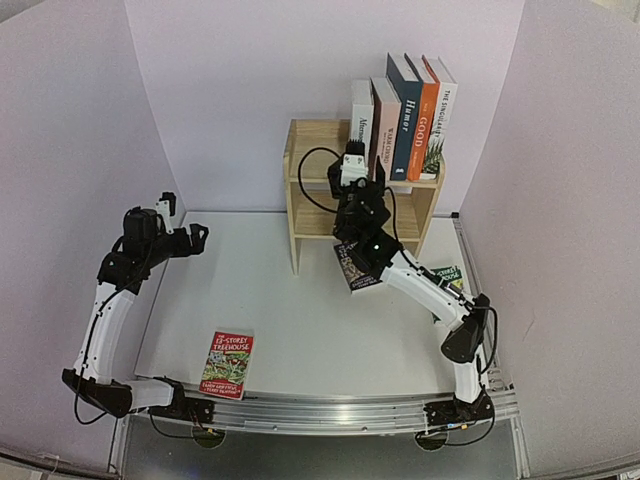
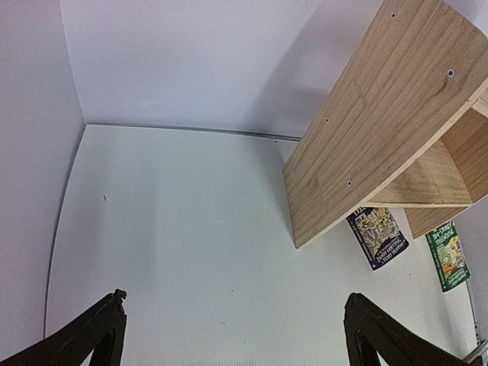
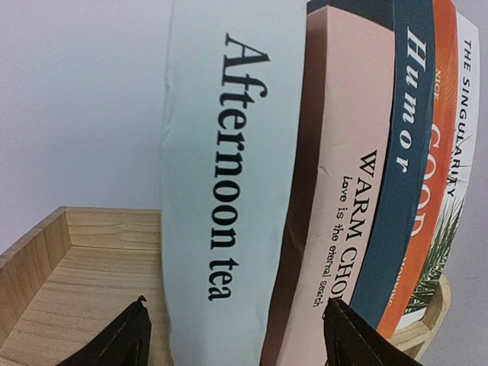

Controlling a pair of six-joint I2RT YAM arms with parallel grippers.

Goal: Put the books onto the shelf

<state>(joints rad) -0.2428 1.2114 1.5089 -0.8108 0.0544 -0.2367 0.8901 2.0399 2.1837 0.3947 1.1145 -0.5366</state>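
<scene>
Five books stand upright on the top tier of the pine shelf (image 1: pixel 296 220), spines towards the arms: the white "Afternoon tea" book (image 3: pixel 221 191), the pink book (image 3: pixel 335 152), the navy "Humor" book (image 3: pixel 404 191), the orange "GOOD" book (image 3: pixel 438 191) and the white "Singularity" book (image 3: pixel 465 114). They are packed towards the right end and lean on one another, so each props its neighbour. The "Afternoon tea" book has only bare wood on its left, which probably makes it the likeliest to tip.

Three thin Treehouse paperbacks lie flat on the tabletop (image 1: pixel 290 320), not yet shelved. The red paperback (image 1: pixel 228 364) is near the front edge, the dark paperback (image 2: pixel 377 236) is just in front of the shelf, and the green paperback (image 2: pixel 447 255) is further right.

The right arm stretches forward from its base, elbow low at the right, forearm rising over the dark paperback and wrist lifted to the top tier. The right pincer (image 3: pixel 235 320) points at the spines with its fingers apart, wider than the white spine ahead of them and clamped on nothing. I judge this to be a release at the row's open end.

The left arm is folded upward with its elbow high. The left pincer (image 2: pixel 236 305) is spread wide and holds nothing, hanging well above the bare tabletop and well apart from every book.
</scene>
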